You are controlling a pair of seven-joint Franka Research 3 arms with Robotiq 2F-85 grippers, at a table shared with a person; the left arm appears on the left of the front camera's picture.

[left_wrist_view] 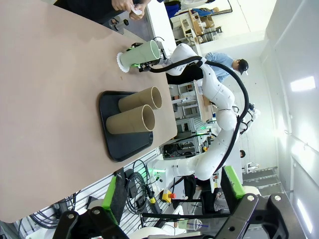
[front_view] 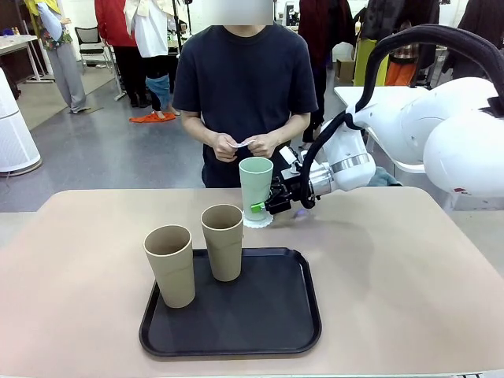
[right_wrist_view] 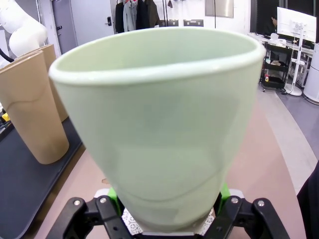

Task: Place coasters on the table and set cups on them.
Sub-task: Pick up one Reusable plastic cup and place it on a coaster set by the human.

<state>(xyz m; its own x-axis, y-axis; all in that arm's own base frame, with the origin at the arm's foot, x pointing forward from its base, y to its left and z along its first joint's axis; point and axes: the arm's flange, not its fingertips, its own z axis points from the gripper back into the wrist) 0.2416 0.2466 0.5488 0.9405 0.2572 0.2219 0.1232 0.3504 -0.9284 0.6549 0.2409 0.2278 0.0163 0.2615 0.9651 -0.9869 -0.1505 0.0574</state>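
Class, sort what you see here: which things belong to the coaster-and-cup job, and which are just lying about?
Job: mint cup, coaster under it, two tan cups, table.
Lying about: black tray, white ribbed appliance, orange item on the floor.

Cup (front_view: 256,185) covering most of its coaster (front_view: 260,221)

From the front, the cup is hiding all but the coaster's near lacy edge, and the right gripper (front_view: 262,207) is clamping its base with the far finger lost behind it. The person's hands (front_view: 264,145) are pinching something white (front_view: 239,143), too small to tell. At the right wrist the cup is masking most of the green pads and leaving a sliver of coaster peeking out below, while a tan cup (right_wrist_view: 32,114) and the tray (right_wrist_view: 20,194) are running off the left edge. The left gripper (left_wrist_view: 172,174) is being cropped by the bottom edge.
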